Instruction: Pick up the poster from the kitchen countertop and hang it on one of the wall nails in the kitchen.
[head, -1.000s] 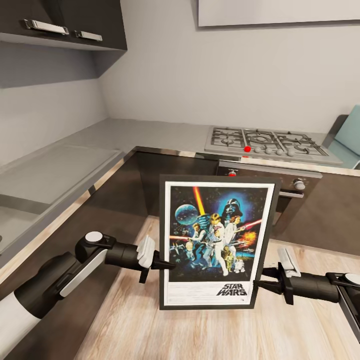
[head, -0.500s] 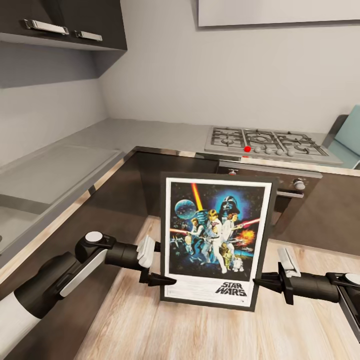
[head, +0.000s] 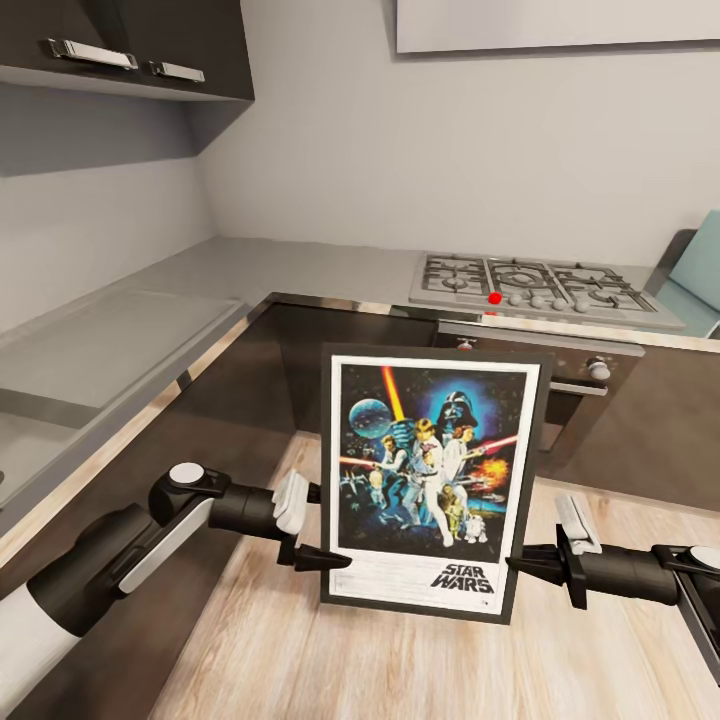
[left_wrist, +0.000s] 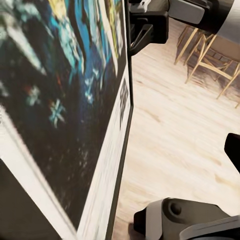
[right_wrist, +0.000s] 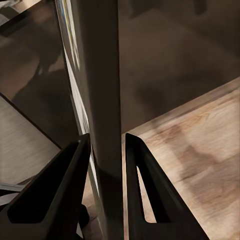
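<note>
The left arm (head: 110, 560) is showing a white forearm shell nearest the camera, then a glossy black sleeve crossed by a pale grey stripe. A round white cap (head: 187, 473) is sitting on its black wrist joint, and a white block is lying just before the left gripper (head: 322, 558), whose fingers are matte black and pointed. The right arm (head: 640, 572) is showing black, with a white block near the right gripper (head: 527, 563). Its fingers (right_wrist: 55, 192) are appearing as black, hollow triangular frames.
</note>
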